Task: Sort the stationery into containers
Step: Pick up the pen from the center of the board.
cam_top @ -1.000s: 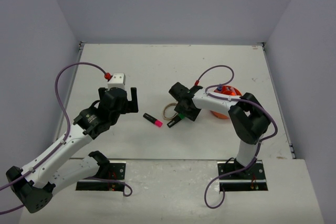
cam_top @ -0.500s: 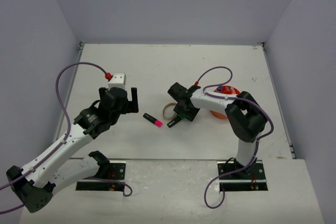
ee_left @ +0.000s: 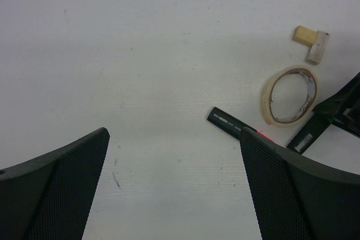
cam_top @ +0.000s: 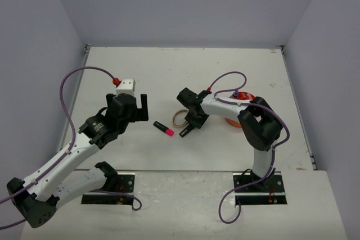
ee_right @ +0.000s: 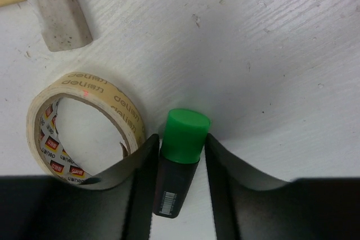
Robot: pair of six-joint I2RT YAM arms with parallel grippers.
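Right wrist: right fingers (ee_right: 143, 186) narrowing, now pinching the green-capped black plastic highlighter (ee_right: 180, 164) between them; pickup beginning. Left fingers (ee_left: 62, 186) gaping wide, holding nothing.

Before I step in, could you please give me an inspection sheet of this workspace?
Surface: white table, lightly scuffed.
Job's things: pink-ended highlighter, tape roll, tan block and pale block lie loose; orange pot at right, partly hidden.
Clutter: nothing seen.
Grippers: left gripper open, holding nothing; right gripper, fingers closed on green-capped highlighter, beside the tape roll.
Cables: purple cables loop over both arms.
Surroundings: plain grey walls.
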